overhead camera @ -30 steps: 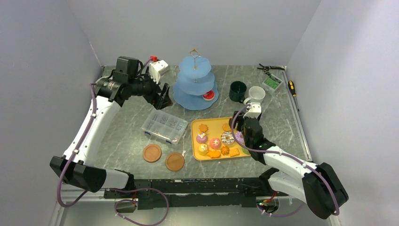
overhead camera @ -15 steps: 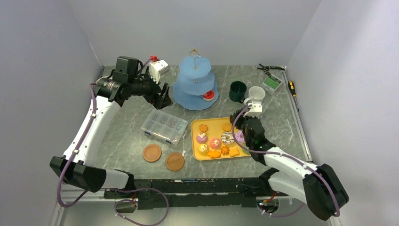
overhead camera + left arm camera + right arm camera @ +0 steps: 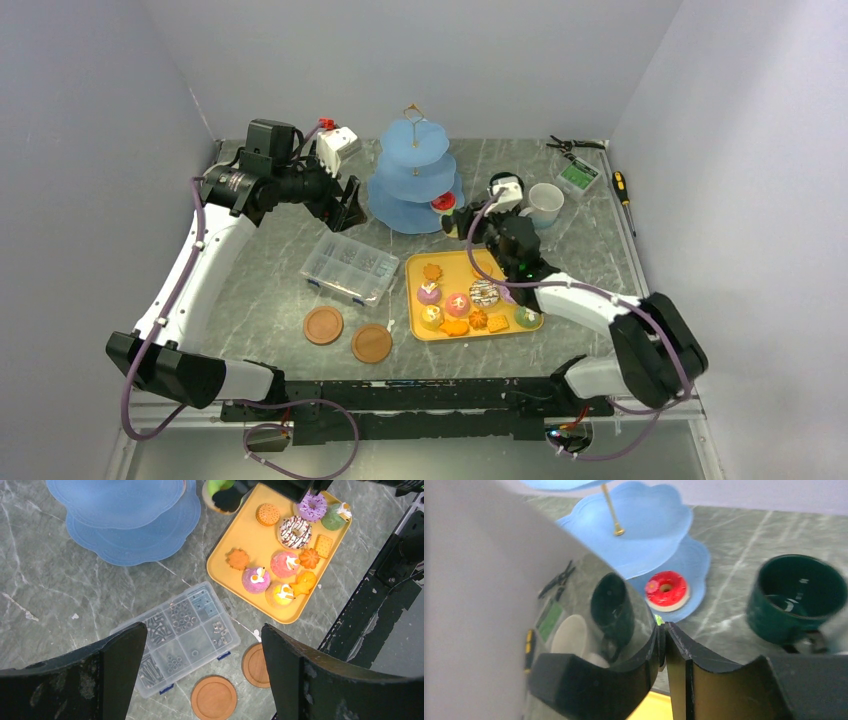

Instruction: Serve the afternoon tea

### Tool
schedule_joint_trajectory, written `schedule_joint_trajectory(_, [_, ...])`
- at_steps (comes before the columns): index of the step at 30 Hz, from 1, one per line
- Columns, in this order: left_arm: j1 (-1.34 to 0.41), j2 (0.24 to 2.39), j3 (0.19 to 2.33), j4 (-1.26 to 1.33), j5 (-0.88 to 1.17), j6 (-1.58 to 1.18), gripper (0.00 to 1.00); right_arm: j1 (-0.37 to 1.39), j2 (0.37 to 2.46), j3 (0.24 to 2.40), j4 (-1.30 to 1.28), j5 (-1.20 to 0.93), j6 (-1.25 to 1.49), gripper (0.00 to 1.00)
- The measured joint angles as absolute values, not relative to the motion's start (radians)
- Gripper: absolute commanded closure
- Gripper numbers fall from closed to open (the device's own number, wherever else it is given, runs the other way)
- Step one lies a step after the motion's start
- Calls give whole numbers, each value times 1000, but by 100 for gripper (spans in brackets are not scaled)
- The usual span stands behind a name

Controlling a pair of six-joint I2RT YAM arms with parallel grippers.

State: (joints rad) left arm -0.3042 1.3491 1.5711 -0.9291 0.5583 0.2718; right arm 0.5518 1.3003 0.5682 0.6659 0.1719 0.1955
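The light-blue three-tier stand [image 3: 413, 170] with its gold loop [image 3: 411, 108] is at the back centre. A red doughnut [image 3: 443, 203] lies on its bottom tier. My right gripper [image 3: 452, 218] hovers just right of that tier, shut on a small green cake [image 3: 218, 486]; only a green sliver [image 3: 658, 620] shows between the fingers. Several doughnuts, biscuits and cakes [image 3: 458, 305] lie on the yellow tray [image 3: 455, 265]. The dark-green mug [image 3: 796, 597] is hidden behind my right wrist in the top view; the white mug [image 3: 545, 203] stands beside it. My left gripper [image 3: 345, 205] hangs open and empty left of the stand.
A clear compartment box [image 3: 348, 266] of screws lies left of the tray, with two wooden coasters [image 3: 323, 325] [image 3: 371, 343] in front of it. Pliers [image 3: 575, 145], a small green-topped box [image 3: 578, 176] and a screwdriver [image 3: 621, 186] lie at the back right.
My right gripper has closed down over the tray's right side, then risen and swung left and back to the stand's bottom tier with the green cake. The left arm has not moved.
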Motion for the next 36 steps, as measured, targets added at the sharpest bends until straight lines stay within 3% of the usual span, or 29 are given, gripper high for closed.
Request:
schedule_joint_trajectory(13, [-304, 1349, 1571, -929, 552, 275, 10, 622, 1614, 719, 796, 86, 236, 50])
schedule_joint_trajectory(29, [-304, 1336, 1570, -929, 551, 295, 9, 615, 1827, 818, 922, 183, 228, 50])
schedule_joint_trajectory(36, [-304, 1330, 1562, -928, 551, 299, 8, 575, 1842, 818, 945, 189, 227, 37])
